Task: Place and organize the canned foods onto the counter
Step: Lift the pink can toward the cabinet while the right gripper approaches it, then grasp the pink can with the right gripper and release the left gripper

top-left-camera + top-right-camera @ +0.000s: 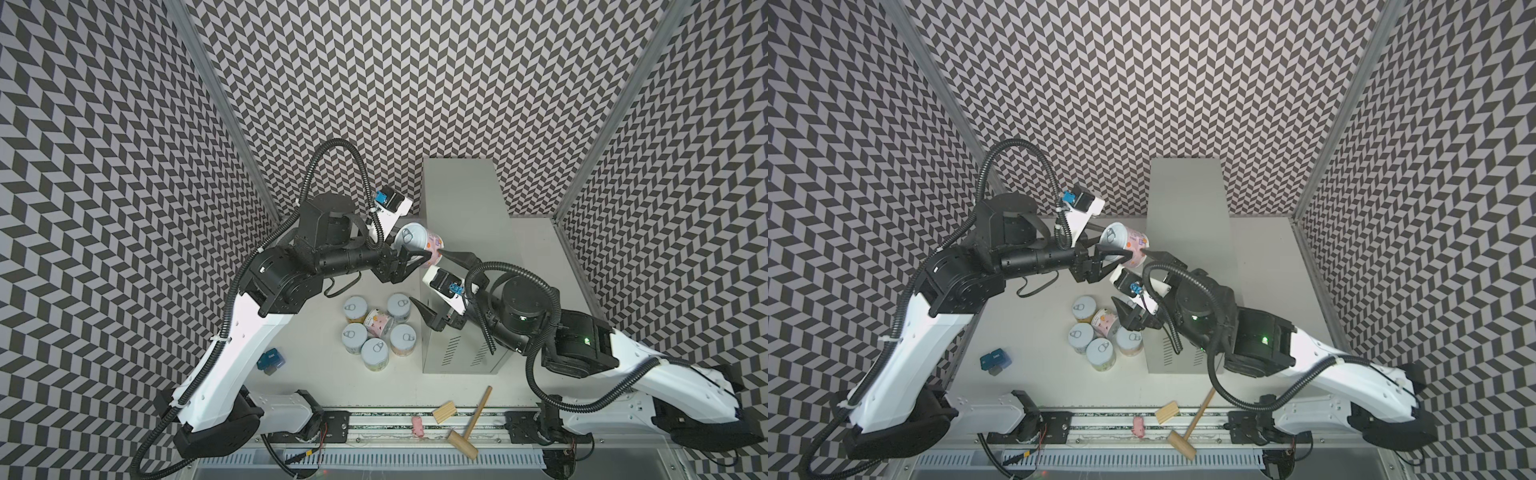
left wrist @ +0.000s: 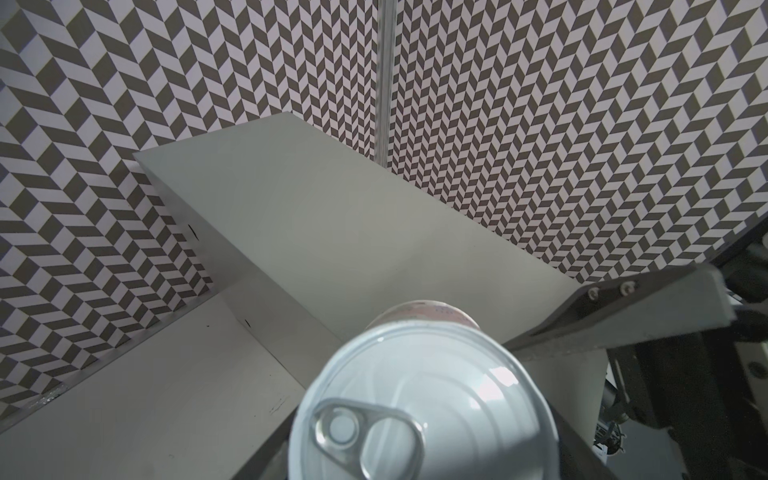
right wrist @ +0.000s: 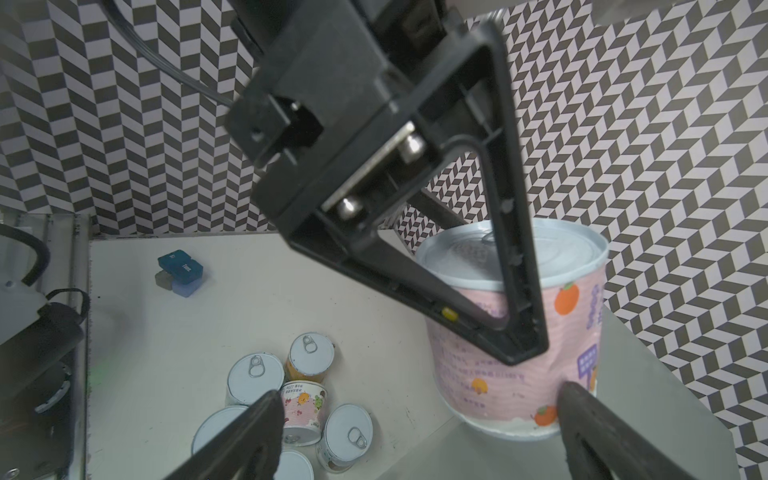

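Left gripper clamps the tilted pink-labelled can at the counter left edge, its flat lid facing left; right gripper stands spread wide, empty, just beside.

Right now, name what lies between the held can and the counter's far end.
Nothing: bare counter past the held can, seen in the left wrist view.

The tilted pink can has a glossy, smooth metal lid and a matt paper label. The cabinet looks like smooth, matt painted metal. The mallet and block are bare wood.
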### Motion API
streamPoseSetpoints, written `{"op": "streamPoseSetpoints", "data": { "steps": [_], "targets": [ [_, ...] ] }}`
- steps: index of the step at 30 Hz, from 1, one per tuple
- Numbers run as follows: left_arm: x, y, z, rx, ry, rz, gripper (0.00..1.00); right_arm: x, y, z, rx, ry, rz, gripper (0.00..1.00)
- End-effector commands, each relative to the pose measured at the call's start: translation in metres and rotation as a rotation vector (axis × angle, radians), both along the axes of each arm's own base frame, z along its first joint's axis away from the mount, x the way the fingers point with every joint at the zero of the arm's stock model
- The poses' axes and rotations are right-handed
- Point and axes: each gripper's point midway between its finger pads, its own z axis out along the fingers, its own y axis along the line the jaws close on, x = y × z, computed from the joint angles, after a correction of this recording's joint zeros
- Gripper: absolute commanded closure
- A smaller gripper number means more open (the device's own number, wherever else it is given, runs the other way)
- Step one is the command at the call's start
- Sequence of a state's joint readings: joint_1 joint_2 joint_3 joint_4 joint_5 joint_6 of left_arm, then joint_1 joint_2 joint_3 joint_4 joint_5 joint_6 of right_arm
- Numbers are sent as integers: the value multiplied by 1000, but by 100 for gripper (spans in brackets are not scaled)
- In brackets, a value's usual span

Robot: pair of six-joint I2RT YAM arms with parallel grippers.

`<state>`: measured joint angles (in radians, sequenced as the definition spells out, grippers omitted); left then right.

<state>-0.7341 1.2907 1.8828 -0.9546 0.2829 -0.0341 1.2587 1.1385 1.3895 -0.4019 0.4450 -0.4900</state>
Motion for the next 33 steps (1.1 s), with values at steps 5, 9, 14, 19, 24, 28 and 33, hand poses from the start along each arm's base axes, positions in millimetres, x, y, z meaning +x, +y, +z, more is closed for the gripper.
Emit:
{"op": "streamPoseSetpoints", "data": {
  "steps": [5,9,14,19,24,28,33],
  "targets": [
    [-22,4,43,-101,-131,-54,48,15,-14,40,110,-97,-132,1],
    [-25,2,45,-103,-132,-64,49,17,-8,38,98,-118,-131,1],
    [-31,-3,46,-105,-132,-92,49,16,2,42,89,-142,-101,1],
    [-36,-6,45,-102,-129,-110,48,20,9,41,80,-162,-109,0],
    [-38,-7,43,-94,-134,-110,48,23,10,44,87,-161,-118,17],
    [-37,-6,42,-91,-134,-103,48,25,9,42,93,-148,-123,28],
    [-32,-5,40,-83,-136,-79,43,31,4,42,129,-93,-138,35]
  ]
}}
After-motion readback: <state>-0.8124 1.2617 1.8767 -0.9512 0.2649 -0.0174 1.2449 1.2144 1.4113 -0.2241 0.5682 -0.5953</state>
